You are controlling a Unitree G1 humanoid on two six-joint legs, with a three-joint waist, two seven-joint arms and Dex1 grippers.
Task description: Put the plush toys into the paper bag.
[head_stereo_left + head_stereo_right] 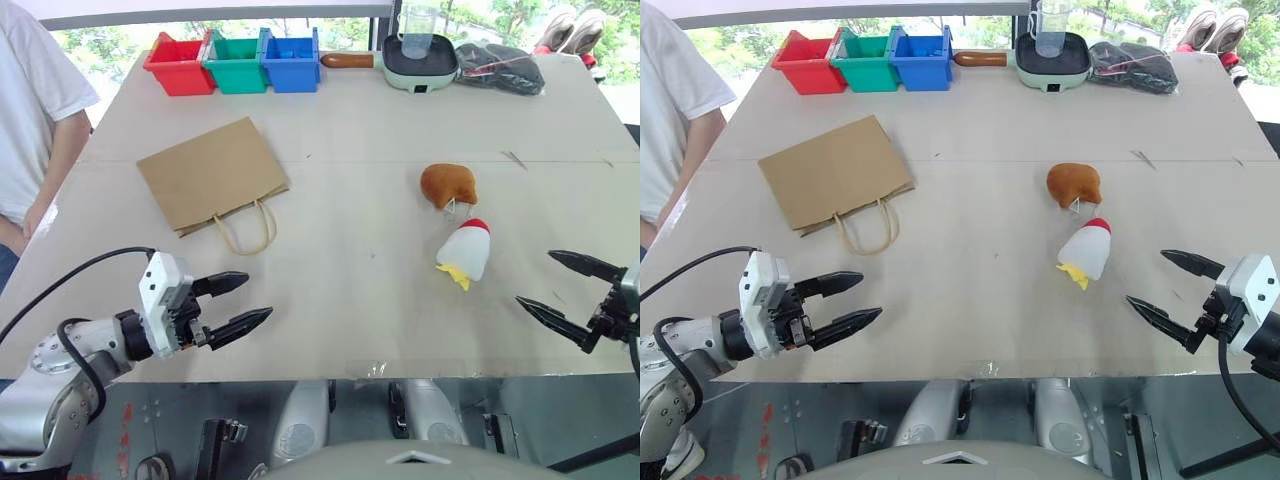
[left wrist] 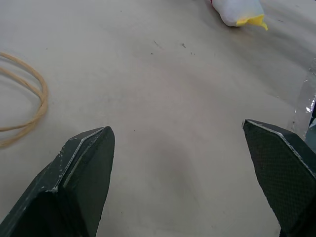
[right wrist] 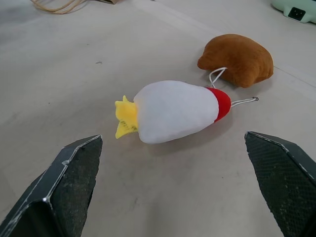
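Two plush toys lie right of the table's middle: an orange-brown lump (image 1: 448,185) and, just nearer, a white rocket-like cone (image 1: 465,252) with a red tip and yellow bottom. The brown paper bag (image 1: 211,173) lies flat to the left of middle, its cord handles (image 1: 244,227) pointing toward me. My left gripper (image 1: 240,302) hovers open over the near left edge, empty, below the bag. Over the near right edge my right gripper (image 1: 550,288) is open and empty, facing the white toy (image 3: 174,111) with the brown toy (image 3: 238,59) beyond it.
Red (image 1: 179,66), green (image 1: 236,64) and blue (image 1: 290,62) bins line the far edge, beside a pale green pan (image 1: 420,60) holding a clear cup and a dark bag (image 1: 500,68). A person in a white shirt (image 1: 30,110) stands at the table's left side.
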